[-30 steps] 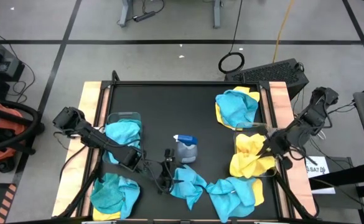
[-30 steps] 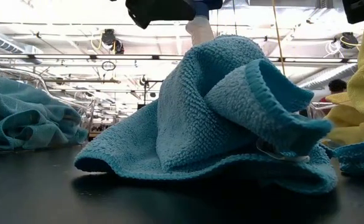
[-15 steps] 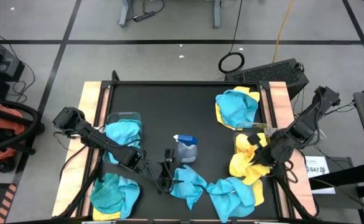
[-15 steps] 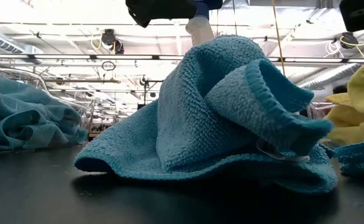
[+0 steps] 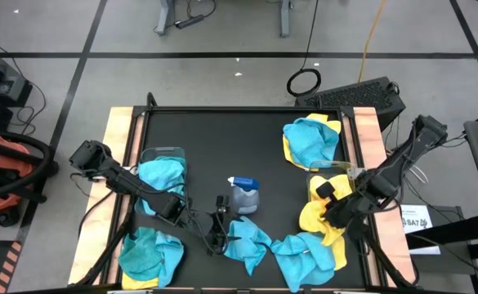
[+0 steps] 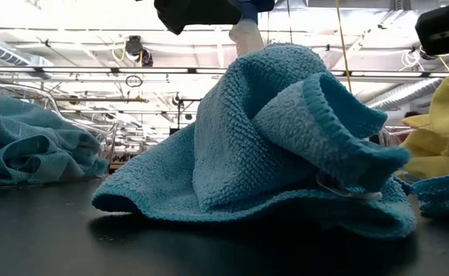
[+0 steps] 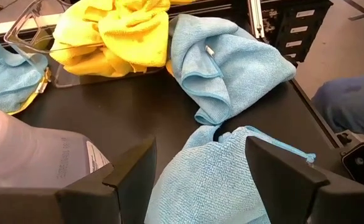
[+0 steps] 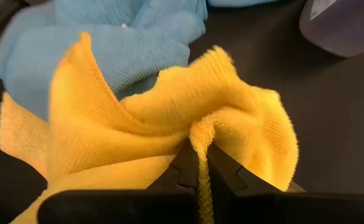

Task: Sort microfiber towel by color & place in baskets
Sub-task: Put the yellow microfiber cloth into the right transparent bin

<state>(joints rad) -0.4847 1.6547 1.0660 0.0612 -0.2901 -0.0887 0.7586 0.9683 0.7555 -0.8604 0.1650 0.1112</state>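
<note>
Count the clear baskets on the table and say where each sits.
2. One basket is on the table's left side, holding a teal towel. The other basket is on the right side, holding yellow towels under the right gripper.

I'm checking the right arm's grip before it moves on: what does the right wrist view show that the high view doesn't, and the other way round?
Only the right wrist view: the right gripper shut on a pinched fold of the yellow towel.

Only the high view: the layout. That towel hangs over the right basket, the left basket holds a blue towel, and the left gripper waits open near the front edge at another blue towel.

Both: the yellow towel, the spray bottle, and blue towels beside it.
</note>
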